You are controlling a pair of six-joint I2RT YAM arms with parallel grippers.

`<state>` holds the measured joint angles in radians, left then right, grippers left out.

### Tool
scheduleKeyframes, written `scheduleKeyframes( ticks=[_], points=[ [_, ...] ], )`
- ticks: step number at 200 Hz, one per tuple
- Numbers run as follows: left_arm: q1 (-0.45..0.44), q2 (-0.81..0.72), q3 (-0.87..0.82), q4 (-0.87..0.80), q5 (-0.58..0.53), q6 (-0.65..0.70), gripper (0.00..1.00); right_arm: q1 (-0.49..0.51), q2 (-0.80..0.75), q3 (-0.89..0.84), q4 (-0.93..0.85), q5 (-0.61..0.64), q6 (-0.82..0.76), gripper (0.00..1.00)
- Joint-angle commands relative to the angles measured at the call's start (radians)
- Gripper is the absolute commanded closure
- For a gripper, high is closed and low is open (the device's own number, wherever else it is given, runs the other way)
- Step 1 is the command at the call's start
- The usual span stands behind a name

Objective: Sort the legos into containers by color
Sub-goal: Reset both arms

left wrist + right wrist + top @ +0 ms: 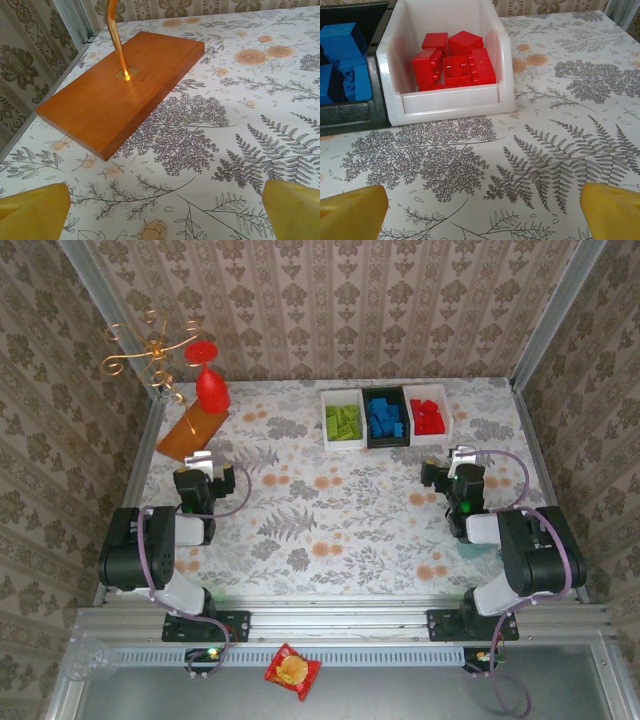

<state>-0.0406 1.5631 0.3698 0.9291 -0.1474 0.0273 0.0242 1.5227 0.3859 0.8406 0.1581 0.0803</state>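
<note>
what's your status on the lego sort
Left tool and right tool open, empty. Green legos, blue legos, red legos sorted in the containers. Wooden base ahead of left tool, apart from containers.

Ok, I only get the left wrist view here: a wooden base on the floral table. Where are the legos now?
Observer: The green legos lie in the left white bin.
Reviewer: And the rest?
Observer: The blue legos lie in the black bin in the middle, the red legos in the right white bin.
Reviewer: Is the right pincer holding one?
Observer: No, the right pincer is open and empty, facing the right white bin.
</note>
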Motion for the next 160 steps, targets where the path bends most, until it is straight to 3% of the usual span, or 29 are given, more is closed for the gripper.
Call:
scheduleKeyframes(
  ticks=[1, 160],
  points=[
    [-0.005, -0.002, 0.006, 0.032, -0.015, 0.028, 0.00, 0.006, 0.005, 0.006, 0.045, 0.037, -0.016, 0.00],
    [-0.010, -0.002, 0.005, 0.036, -0.024, 0.031, 0.00, 0.011, 0.005, 0.005, 0.045, 0.043, -0.021, 0.00]
  ],
)
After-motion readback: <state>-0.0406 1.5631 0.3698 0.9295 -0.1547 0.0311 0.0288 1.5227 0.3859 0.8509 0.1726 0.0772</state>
